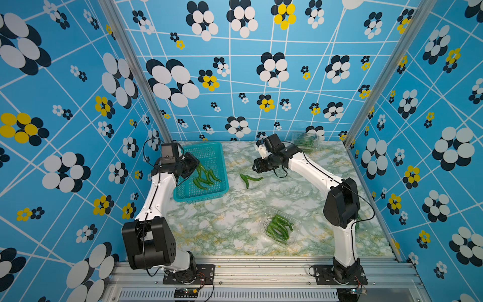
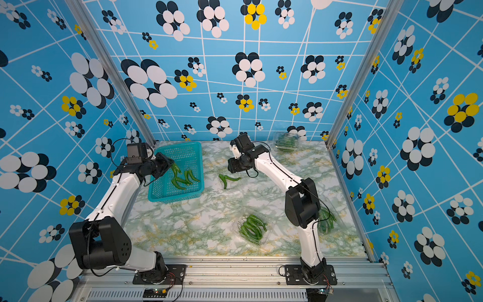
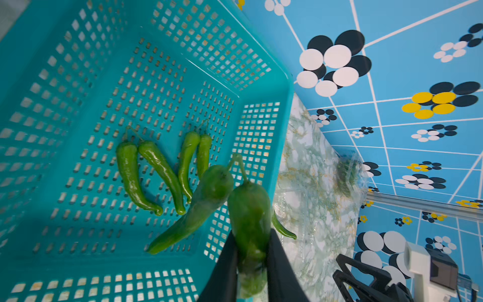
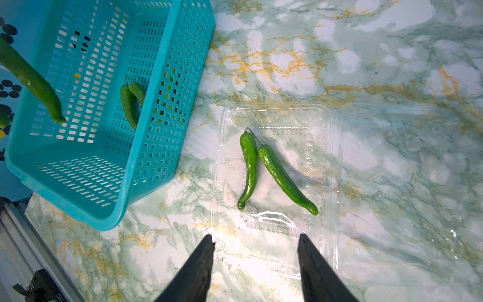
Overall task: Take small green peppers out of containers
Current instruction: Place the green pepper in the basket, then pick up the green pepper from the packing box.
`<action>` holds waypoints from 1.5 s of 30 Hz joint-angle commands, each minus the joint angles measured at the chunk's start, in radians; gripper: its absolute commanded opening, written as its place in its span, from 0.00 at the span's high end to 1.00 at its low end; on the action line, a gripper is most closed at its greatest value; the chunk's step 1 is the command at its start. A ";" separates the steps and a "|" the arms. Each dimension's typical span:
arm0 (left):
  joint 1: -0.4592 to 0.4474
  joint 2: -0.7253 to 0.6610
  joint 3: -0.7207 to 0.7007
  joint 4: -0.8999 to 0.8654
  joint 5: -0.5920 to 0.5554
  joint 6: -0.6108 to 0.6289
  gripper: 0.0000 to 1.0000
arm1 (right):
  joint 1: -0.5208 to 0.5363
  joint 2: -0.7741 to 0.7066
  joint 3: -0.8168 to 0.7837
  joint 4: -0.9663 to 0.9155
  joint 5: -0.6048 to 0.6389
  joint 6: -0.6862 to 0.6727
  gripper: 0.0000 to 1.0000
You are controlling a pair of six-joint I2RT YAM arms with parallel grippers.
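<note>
My left gripper [image 3: 251, 231] is shut on a small green pepper [image 3: 248, 209], and a second pepper [image 3: 206, 198] hangs from it, joined at the stems. Both hang over the teal basket [image 1: 209, 149], where several peppers [image 1: 206, 180] lie. My right gripper [image 4: 254, 239] is open above an opened clear container [image 4: 321, 183] on the table. Two peppers [image 4: 249, 167] lie in that container, apart from the fingers. In a top view the same pair [image 1: 249, 179] lies just left of the right gripper [image 1: 257, 167].
A clear container full of peppers [image 1: 279, 227] sits at the front centre. Another container [image 1: 304, 141] stands at the back right corner. A further one [image 2: 326, 217] is half hidden behind the right arm's elbow. The basket wall [image 4: 167, 104] stands close beside the opened container.
</note>
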 commanded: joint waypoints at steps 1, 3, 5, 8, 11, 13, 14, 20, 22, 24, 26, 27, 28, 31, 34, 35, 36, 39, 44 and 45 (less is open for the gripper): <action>0.039 0.067 -0.027 -0.038 0.031 0.073 0.87 | 0.005 0.031 0.024 -0.041 0.037 0.012 0.46; 0.045 0.106 -0.017 -0.042 0.027 0.086 0.86 | 0.005 0.044 0.042 -0.054 0.043 0.013 0.46; 0.046 0.147 -0.004 -0.048 0.023 0.094 0.84 | 0.006 0.060 0.059 -0.064 0.043 0.013 0.46; 0.050 0.211 0.020 -0.067 -0.012 0.111 0.83 | 0.008 0.079 0.083 -0.076 0.048 0.015 0.46; 0.056 0.274 0.032 -0.054 -0.004 0.102 0.81 | 0.008 0.090 0.095 -0.085 0.058 0.013 0.47; 0.054 0.313 0.047 -0.053 0.001 0.097 0.78 | 0.008 0.090 0.103 -0.093 0.065 0.005 0.47; 0.051 0.324 0.051 -0.055 -0.001 0.095 0.75 | 0.008 0.088 0.106 -0.096 0.068 0.002 0.46; 0.041 0.320 0.065 -0.072 -0.032 0.089 0.48 | 0.007 0.124 0.115 -0.104 0.070 -0.011 0.46; 0.038 0.297 0.065 -0.083 -0.046 0.093 0.46 | 0.008 0.127 0.121 -0.114 0.077 -0.019 0.46; 0.036 0.264 0.064 -0.099 -0.072 0.099 0.45 | 0.008 0.124 0.124 -0.119 0.084 -0.027 0.46; 0.026 0.225 0.064 -0.116 -0.099 0.106 0.46 | 0.007 0.115 0.123 -0.121 0.098 -0.034 0.46; 0.014 0.203 0.070 -0.131 -0.111 0.111 0.46 | 0.006 0.109 0.120 -0.121 0.101 -0.037 0.46; -0.003 0.180 0.080 -0.149 -0.121 0.115 0.46 | 0.005 0.104 0.118 -0.122 0.104 -0.040 0.46; -0.093 0.122 0.115 -0.188 -0.145 0.120 0.46 | -0.004 0.104 0.117 -0.136 0.103 -0.047 0.46; -0.220 0.105 0.154 -0.203 -0.160 0.095 0.46 | -0.013 0.104 0.100 -0.142 0.101 -0.057 0.46; -0.261 0.109 0.159 -0.194 -0.157 0.077 0.46 | -0.018 0.068 0.088 -0.140 0.101 -0.059 0.46; -0.309 0.119 0.165 -0.181 -0.148 0.054 0.46 | -0.022 0.058 0.074 -0.135 0.097 -0.061 0.46; -0.419 0.168 0.183 -0.144 -0.139 -0.011 0.45 | -0.047 0.025 0.027 -0.119 0.090 -0.070 0.46; -0.551 0.305 0.259 -0.120 -0.141 -0.076 0.45 | -0.107 -0.012 -0.017 -0.114 0.054 -0.095 0.45; -0.575 0.334 0.281 -0.121 -0.138 -0.083 0.45 | -0.116 -0.016 -0.024 -0.113 0.048 -0.104 0.46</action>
